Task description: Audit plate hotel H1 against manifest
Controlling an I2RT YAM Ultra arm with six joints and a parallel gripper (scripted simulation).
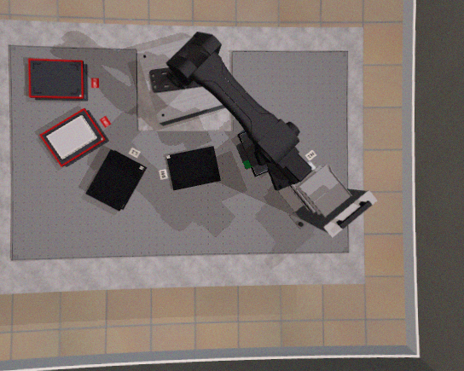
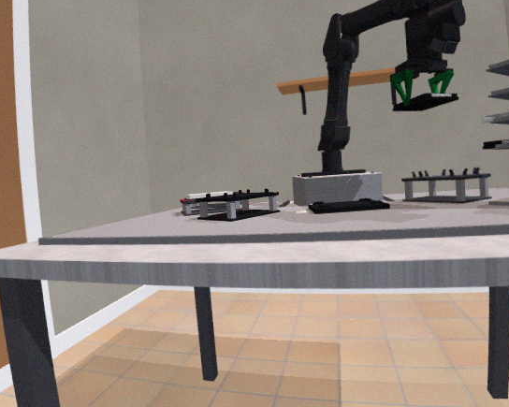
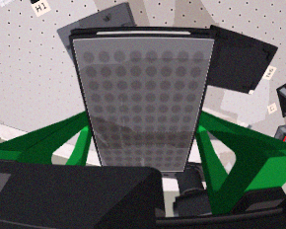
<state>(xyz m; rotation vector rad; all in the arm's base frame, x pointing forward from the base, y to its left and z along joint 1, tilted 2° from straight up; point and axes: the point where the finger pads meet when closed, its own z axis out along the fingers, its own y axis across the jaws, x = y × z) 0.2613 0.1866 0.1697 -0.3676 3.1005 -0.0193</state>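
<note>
Gripper [image 2: 422, 95] high above the table [image 2: 245, 265], green fingers spread wide yet clamped on a 96-well plate [image 3: 144, 101]; plate hotel [image 2: 506, 113] just beside

matte black jointed arm [image 2: 339, 90] with green triangular fingers [image 2: 404, 87].

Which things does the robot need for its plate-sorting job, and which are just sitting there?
For the job:
- gripper, shut on a well plate
- plate hotel
- empty red-framed nest
- two black nests

Just there:
- white plate in the other red-framed nest, to be left alone
- wooden wall shelf
- table legs
</note>
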